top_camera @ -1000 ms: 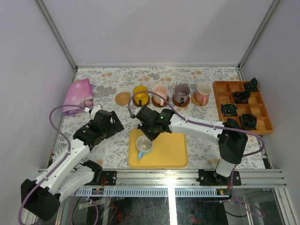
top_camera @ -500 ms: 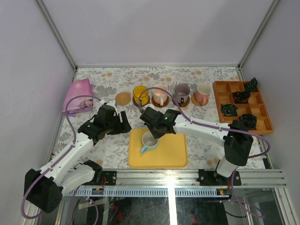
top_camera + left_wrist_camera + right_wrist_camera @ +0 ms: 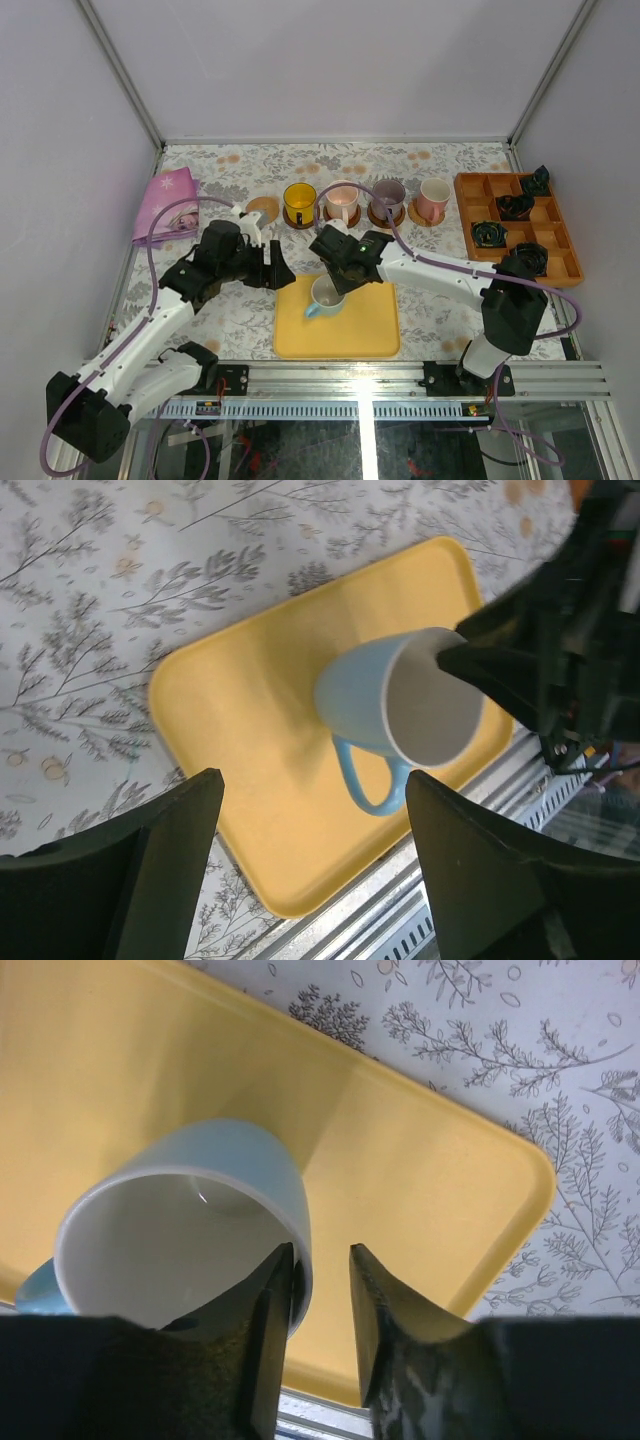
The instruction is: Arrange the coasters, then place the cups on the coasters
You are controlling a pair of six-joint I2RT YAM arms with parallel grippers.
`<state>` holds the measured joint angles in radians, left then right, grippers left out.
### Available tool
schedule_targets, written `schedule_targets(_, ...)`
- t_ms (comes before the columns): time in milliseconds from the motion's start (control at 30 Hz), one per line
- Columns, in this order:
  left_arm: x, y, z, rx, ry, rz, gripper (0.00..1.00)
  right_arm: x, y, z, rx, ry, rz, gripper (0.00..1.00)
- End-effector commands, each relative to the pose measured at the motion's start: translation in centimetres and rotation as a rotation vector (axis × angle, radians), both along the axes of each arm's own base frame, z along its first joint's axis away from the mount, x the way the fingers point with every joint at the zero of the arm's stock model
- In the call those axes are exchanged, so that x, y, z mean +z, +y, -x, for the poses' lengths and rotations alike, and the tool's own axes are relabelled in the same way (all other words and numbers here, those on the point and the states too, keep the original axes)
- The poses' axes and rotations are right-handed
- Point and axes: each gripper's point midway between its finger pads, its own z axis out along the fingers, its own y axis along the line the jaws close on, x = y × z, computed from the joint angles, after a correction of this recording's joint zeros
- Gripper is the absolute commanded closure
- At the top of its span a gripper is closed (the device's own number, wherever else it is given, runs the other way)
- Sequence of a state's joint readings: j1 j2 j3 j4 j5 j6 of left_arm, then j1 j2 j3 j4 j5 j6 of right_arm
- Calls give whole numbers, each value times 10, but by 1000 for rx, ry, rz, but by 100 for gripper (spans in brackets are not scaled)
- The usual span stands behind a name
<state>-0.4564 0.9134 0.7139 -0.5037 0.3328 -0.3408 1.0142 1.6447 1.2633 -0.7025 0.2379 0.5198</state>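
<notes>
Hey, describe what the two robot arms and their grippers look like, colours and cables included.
Both look alike. The left arm and right arm have white tube-like links joined by chunky black joints. A thin purple cable loops loosely along each. The left gripper and right gripper are matte black, each with two broad fingers tapering to blunt tips. No markings are readable.

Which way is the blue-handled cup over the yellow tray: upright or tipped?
Upright: the cup has its mouth facing up, its rim between the fingers of the right gripper.
</notes>
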Motion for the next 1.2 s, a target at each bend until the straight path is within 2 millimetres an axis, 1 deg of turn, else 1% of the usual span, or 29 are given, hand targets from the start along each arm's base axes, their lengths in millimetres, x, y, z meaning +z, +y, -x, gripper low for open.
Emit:
schedule_targets(0, 39, -25, 3, -168, -105, 89, 26, 10, -16, -4, -35, -42, 22, 59)
schedule_targets(100, 44, -29, 7, -216, -93, 90, 28, 17, -17, -6, -35, -60, 17, 51)
schedule_targets(167, 50, -35, 10, -263, -81, 94, 29, 26, -18, -9, -36, -84, 11, 50)
schedule_targets(300, 55, -45, 22, -345, -60, 75, 31, 49, -16, -19, -49, -143, -12, 48)
schedule_targets(400, 53, -48, 31, -378, -34, 38, 31, 66, -22, -30, -84, -185, -31, 46)
schedule_targets(533, 36, -42, 42, -383, 19, -60, 31, 88, -39, -48, -156, -243, -66, 44)
schedule_targets(600, 32, -43, 46, -388, 32, -89, 29, 101, -46, -57, -184, -288, -85, 44)
schedule_targets(667, 26, -45, 46, -374, 47, -114, 27, 115, -53, -66, -203, -340, -95, 44)
schedule_targets(733, 15, -46, 43, -336, 77, -150, 27, 129, -61, -75, -229, -392, -95, 44)
schedule_targets(800, 5, -51, 45, -327, 97, -169, 27, 140, -65, -79, -239, -427, -99, 44)
schedule_targets(900, -7, -60, 47, -321, 97, -191, 26, 149, -69, -83, -247, -458, -110, 44)
schedule_targets(1033, -21, -63, 45, -300, 97, -230, 26, 149, -71, -83, -249, -462, -117, 44)
schedule_targets(1167, -32, -68, 48, -309, 100, -233, 26, 150, -74, -82, -246, -468, -111, 45)
